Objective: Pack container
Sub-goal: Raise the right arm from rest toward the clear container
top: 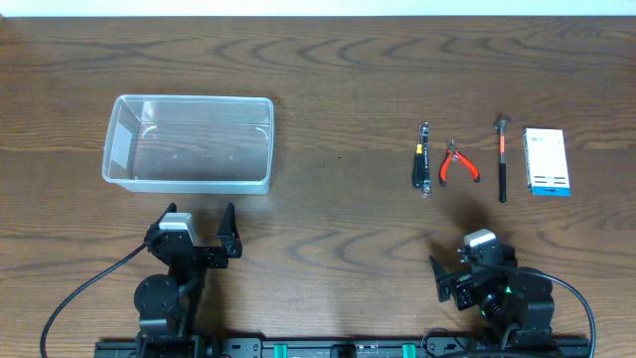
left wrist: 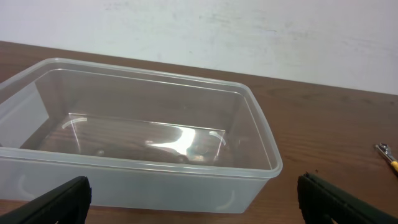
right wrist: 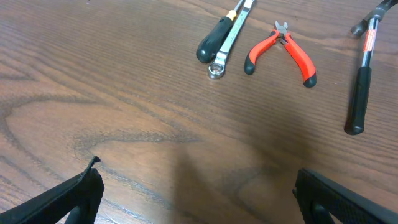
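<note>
Container (top: 189,185) of clear plastic sits empty on the table's (top: 338,224) left, just beyond the left gripper (top: 199,213), fingers spread wide; the right gripper (right wrist: 198,169), equally spread, faces the tools (top: 458,164). Likely light, slick and slightly flexible, it looks best pinched at its rim.

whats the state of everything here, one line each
container: upright, open, empty
left gripper: open, holding nothing
right gripper: open, holding nothing
pliers: lying flat, handles slightly spread
hammer: lying flat
wrench: lying flat beside the screwdriver
white-and-blue box: lying flat
</note>
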Motion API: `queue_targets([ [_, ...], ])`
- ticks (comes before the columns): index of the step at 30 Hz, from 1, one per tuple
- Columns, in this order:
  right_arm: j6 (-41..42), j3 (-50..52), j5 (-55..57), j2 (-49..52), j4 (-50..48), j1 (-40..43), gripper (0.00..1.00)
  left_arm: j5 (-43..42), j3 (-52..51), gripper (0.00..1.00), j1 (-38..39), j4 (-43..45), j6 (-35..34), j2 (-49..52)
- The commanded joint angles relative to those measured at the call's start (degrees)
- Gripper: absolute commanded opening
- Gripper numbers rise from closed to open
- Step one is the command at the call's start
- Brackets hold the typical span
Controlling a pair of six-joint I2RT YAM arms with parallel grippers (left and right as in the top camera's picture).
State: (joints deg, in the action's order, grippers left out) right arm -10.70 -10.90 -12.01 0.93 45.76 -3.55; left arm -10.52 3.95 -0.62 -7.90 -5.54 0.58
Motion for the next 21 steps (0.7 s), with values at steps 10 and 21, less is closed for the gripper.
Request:
queue_targets([
  [10,0.81,0.42,-0.26,-0.61,0.07,0.22,0.99,-0.13,-0.87,0.98,0.17,-2.05,0.74,-0.17],
  [21,0.85,0.42,-2.01,-0.61,-1.53,0.22,0.99,-0.59,-0.87,0.98,0.17,-1.88,0.72,-0.17],
])
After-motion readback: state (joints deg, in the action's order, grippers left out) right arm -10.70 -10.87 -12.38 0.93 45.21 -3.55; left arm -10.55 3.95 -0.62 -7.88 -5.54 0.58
